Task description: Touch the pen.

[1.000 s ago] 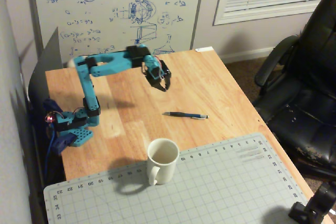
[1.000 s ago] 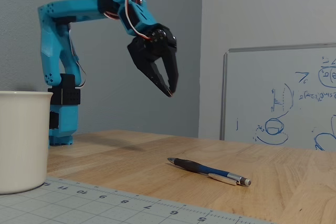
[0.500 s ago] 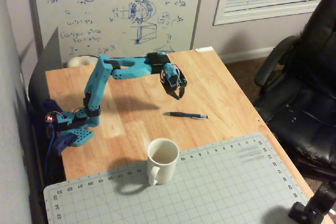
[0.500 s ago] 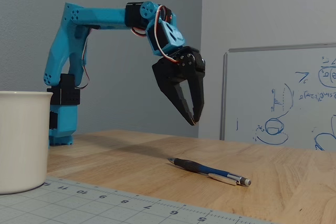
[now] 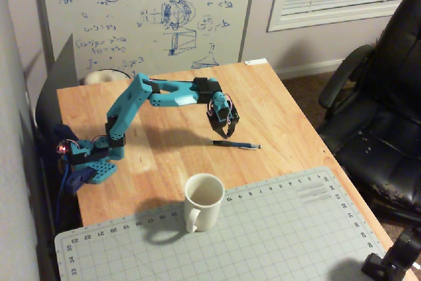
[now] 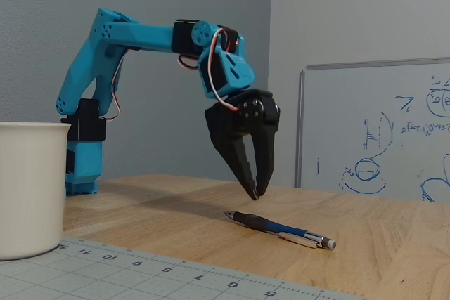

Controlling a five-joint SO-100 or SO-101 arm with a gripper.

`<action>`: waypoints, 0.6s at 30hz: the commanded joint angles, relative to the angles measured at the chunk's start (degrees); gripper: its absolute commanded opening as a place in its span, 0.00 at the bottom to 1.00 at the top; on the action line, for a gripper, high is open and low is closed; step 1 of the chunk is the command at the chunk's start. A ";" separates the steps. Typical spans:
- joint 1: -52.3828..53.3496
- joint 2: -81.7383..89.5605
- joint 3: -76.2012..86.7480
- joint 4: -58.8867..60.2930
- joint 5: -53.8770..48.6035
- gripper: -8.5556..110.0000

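Observation:
The pen (image 5: 235, 144), thin and dark with a blue barrel and silvery tip, lies flat on the wooden table (image 5: 289, 116); it also shows in the low fixed view (image 6: 280, 228). My gripper (image 5: 225, 133), black fingers on a blue arm, points down just above the pen's dark end and a little behind it. In the low fixed view the gripper (image 6: 256, 193) hangs slightly above the tabletop with its fingertips nearly together, holding nothing. A small gap separates the fingertips from the pen.
A white mug (image 5: 202, 200) stands at the edge of a grey cutting mat (image 5: 276, 235) in front of the pen. The arm's blue base (image 5: 92, 162) sits at the table's left. A black office chair (image 5: 381, 110) stands to the right.

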State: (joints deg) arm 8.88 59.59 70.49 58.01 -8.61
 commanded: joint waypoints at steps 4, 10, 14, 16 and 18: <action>-0.62 -0.79 -5.19 -1.14 0.35 0.08; -1.49 -1.49 -5.19 -1.14 0.35 0.08; -1.67 -1.49 -5.19 -1.14 0.35 0.08; -1.67 -1.49 -5.19 -1.14 0.35 0.08; -1.67 -1.49 -5.19 -1.14 0.35 0.08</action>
State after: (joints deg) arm 7.91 56.60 69.79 58.01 -8.61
